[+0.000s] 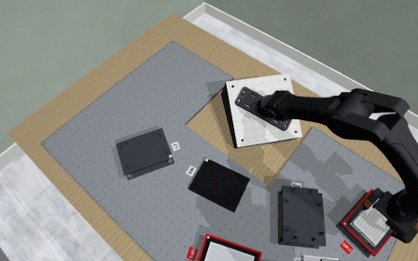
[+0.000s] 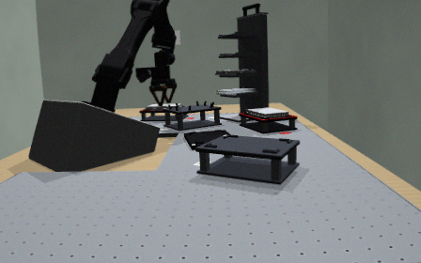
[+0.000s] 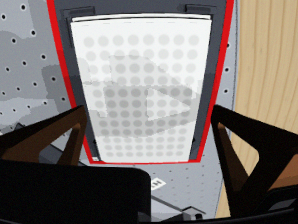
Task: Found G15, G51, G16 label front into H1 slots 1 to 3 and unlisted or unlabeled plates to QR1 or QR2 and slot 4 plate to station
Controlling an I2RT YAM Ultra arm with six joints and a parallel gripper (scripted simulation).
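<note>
A white well plate (image 3: 141, 86) lies flat inside a red-framed quarantine nest (image 3: 60, 70). It also shows at the right edge of the top view (image 1: 370, 225) and far back in the exterior view (image 2: 162, 106). My gripper (image 3: 148, 112) is open wide just above the plate's near end, one finger on each side and not touching it. The gripper also shows in the exterior view (image 2: 163, 96). I see no label on the plate from here. The plate hotel H1 (image 2: 251, 61) stands at the back, with pale plates on its two lower shelves (image 2: 235, 91). The two upper shelves look thin and bare.
A second red-framed nest (image 2: 268, 114) holds a white plate in front of the hotel. Black nests stand mid-deck (image 2: 249, 152) (image 2: 193, 115). A flat black pad (image 1: 218, 184) lies between them. A large dark wedge (image 2: 89, 133) sits at the left.
</note>
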